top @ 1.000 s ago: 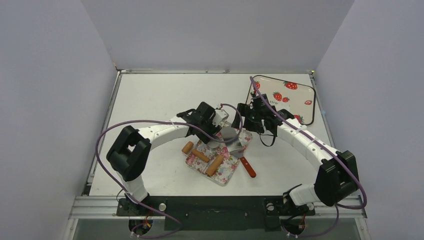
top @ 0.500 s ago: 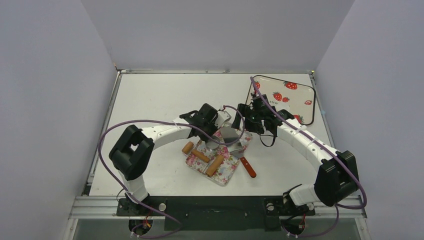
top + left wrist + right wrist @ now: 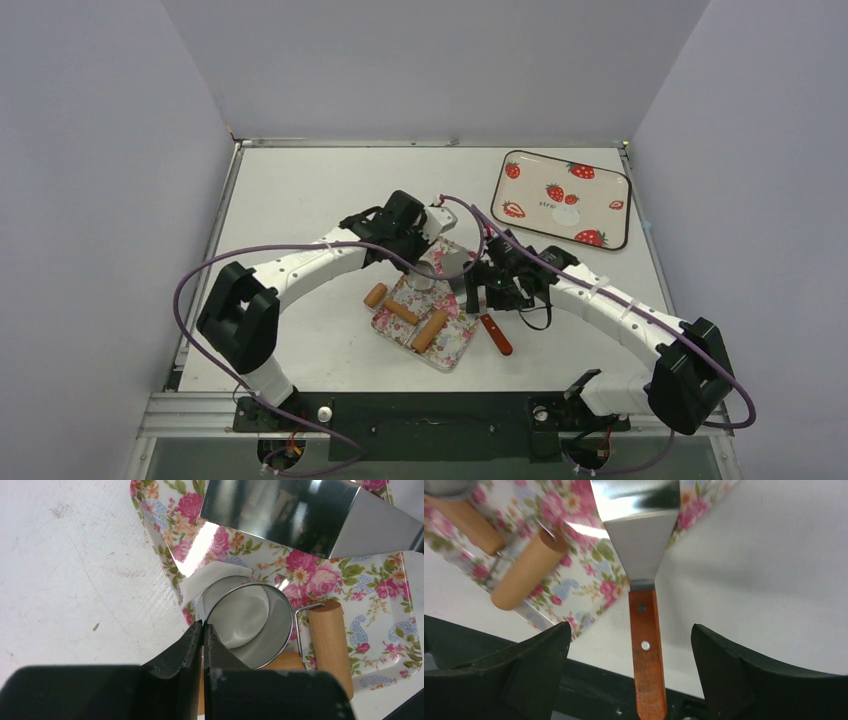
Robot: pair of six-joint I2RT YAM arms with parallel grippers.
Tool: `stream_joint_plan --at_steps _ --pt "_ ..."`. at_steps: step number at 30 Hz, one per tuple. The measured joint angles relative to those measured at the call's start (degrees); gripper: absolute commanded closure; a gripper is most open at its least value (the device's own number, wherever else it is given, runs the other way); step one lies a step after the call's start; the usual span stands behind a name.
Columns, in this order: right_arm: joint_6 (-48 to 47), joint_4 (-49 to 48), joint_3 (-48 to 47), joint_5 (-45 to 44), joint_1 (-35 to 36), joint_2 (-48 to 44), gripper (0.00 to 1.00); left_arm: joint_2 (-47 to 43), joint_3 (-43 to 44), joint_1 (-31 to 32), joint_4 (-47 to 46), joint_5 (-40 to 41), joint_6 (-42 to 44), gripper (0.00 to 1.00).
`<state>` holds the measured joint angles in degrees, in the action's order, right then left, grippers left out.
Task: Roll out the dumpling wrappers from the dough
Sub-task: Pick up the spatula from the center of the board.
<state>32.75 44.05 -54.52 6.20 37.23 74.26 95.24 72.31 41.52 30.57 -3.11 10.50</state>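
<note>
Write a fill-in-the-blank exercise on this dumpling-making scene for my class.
1. The left gripper pinches the rim of the metal ____.
2. The right gripper hangs ____ over the spatula's red handle.
3. One white wrapper lies on the tray printed with ____.
Missing words: ring; open; strawberries.

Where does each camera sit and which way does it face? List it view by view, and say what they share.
Top external: above and behind the bases, looking down on the table; left arm and right arm show whole.
Left wrist: on the left arm, looking down past the left gripper, shut on the metal ring.
Right wrist: on the right arm, looking down through the open right gripper at the spatula.
Shared: both wrist views show the floral tray, roller and spatula blade.
</note>
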Motion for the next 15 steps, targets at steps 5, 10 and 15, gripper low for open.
stream_joint_plan --at_steps 5,10,15 --pt "1.77 4.68 4.26 -0.83 3.37 -0.90 0.13 2.54 -1.22 0.00 -2.58 -0.37 -1.64 1.00" --pt "2.97 5.33 5.09 -1.01 5.77 -0.02 0.24 3.23 -2.12 -0.09 -5.31 1.01 -2.78 1.00" --pt "2.84 2.21 7.34 -0.22 6.38 3.93 0.49 3.23 -2.45 -0.39 -7.45 1.60 -5.11 1.00"
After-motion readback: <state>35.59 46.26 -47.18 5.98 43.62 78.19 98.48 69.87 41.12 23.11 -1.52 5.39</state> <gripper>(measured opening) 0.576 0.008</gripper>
